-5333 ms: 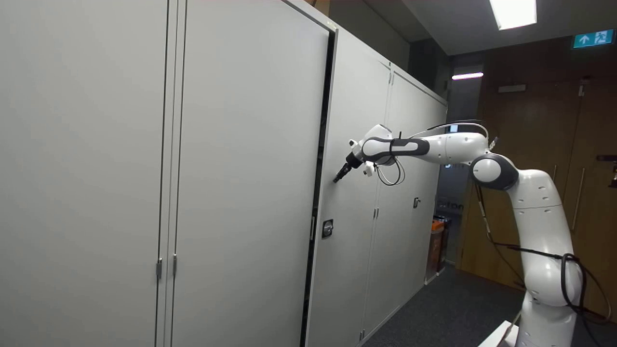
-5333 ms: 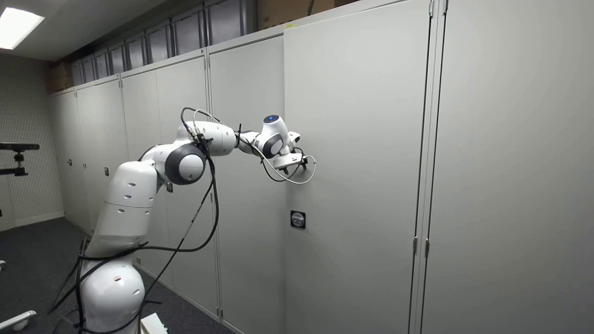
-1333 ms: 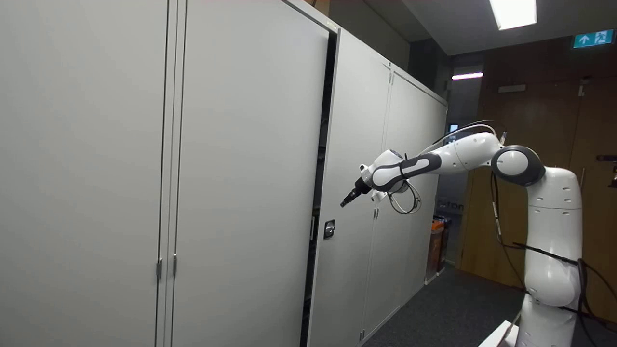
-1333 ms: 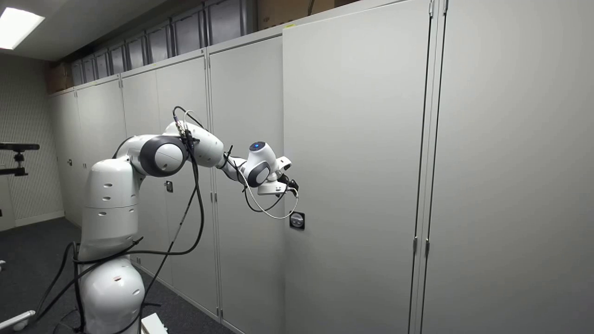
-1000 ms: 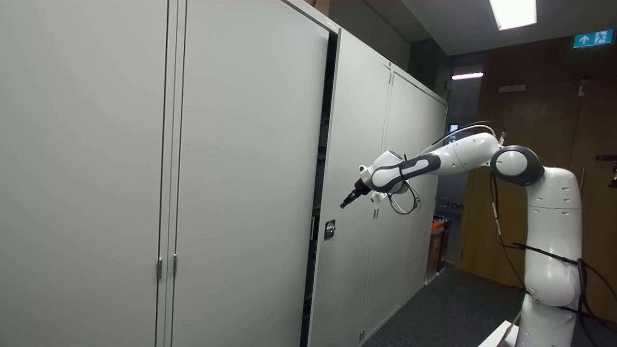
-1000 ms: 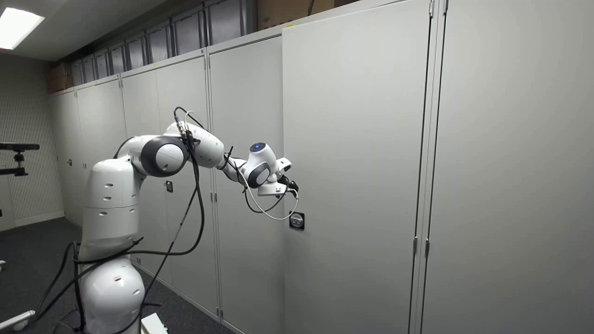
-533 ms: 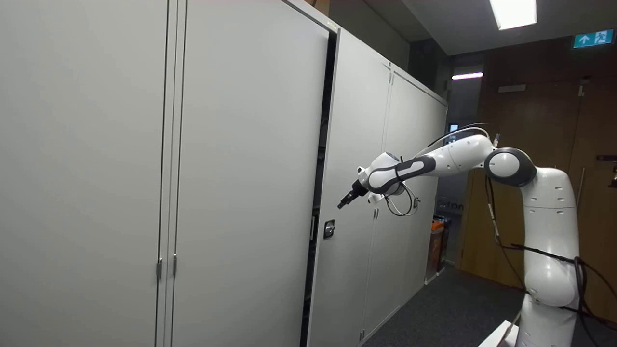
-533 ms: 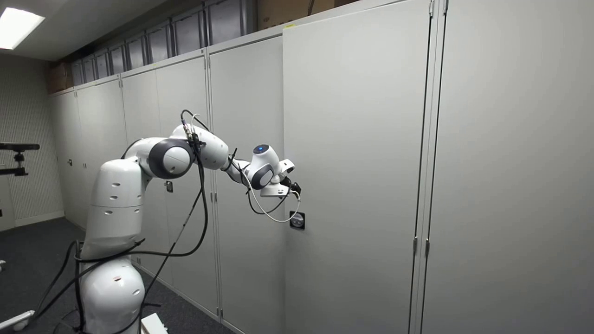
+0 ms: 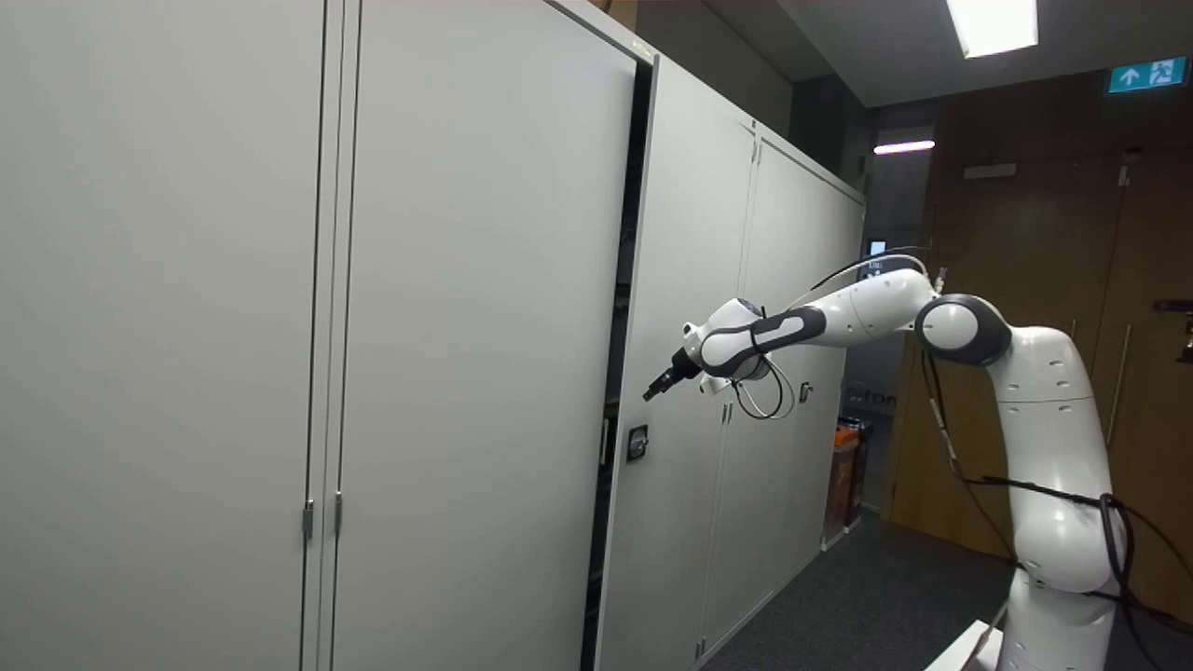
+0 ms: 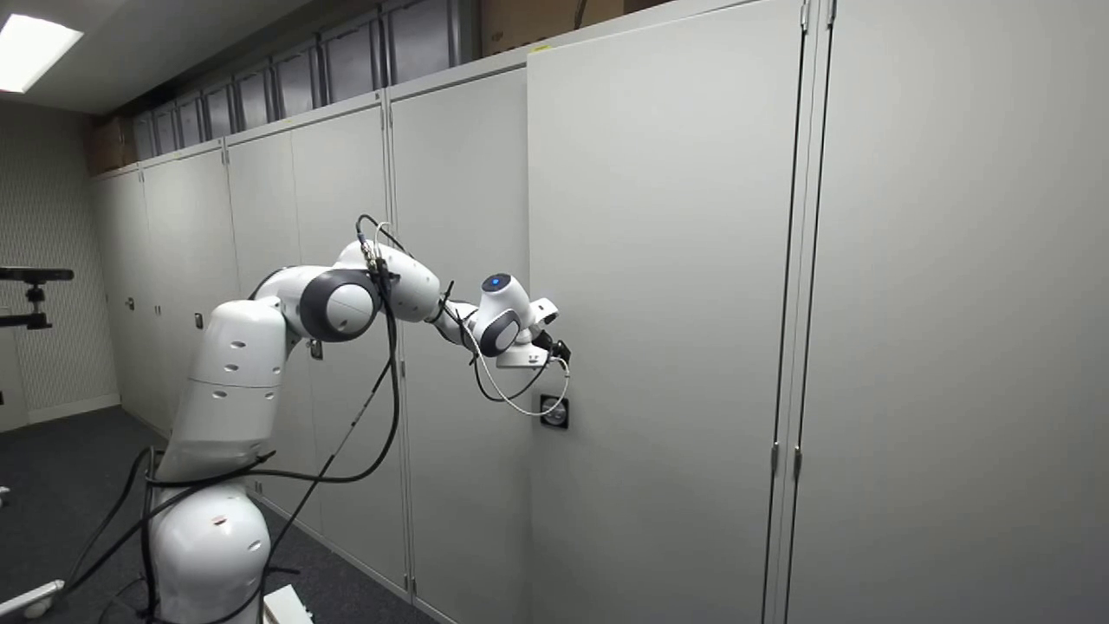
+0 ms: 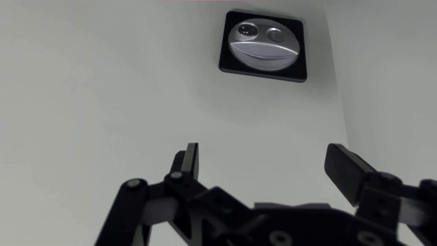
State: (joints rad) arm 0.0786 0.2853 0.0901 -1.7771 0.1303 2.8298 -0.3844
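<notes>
My gripper (image 11: 263,157) stands open, its fingers (image 11: 343,171) wide apart and only pale door surface visible between them. It points down at a tall grey cabinet door (image 9: 685,280), just above the door's handle. This handle (image 11: 264,46) is a round silver disc with a grip recess, set in a black square plate. In both exterior views the gripper (image 9: 648,396) hovers slightly above the handle (image 10: 554,412). Whether the fingertips touch the door cannot be told. The door is slightly ajar, with a dark gap (image 9: 615,354) along its free edge.
A neighbouring door (image 9: 485,326) lies across the gap. More cabinet doors (image 10: 338,217) run along the wall, one with its own handle (image 10: 316,348). Bins with an orange lid (image 9: 845,435) stand beyond. Cables (image 10: 394,416) hang along the arm; a white box (image 10: 286,604) sits by its base.
Over several seconds the gripper has come down the door towards the handle, and the gap has widened slightly. In the last second it has moved closer to the door at roughly the same height.
</notes>
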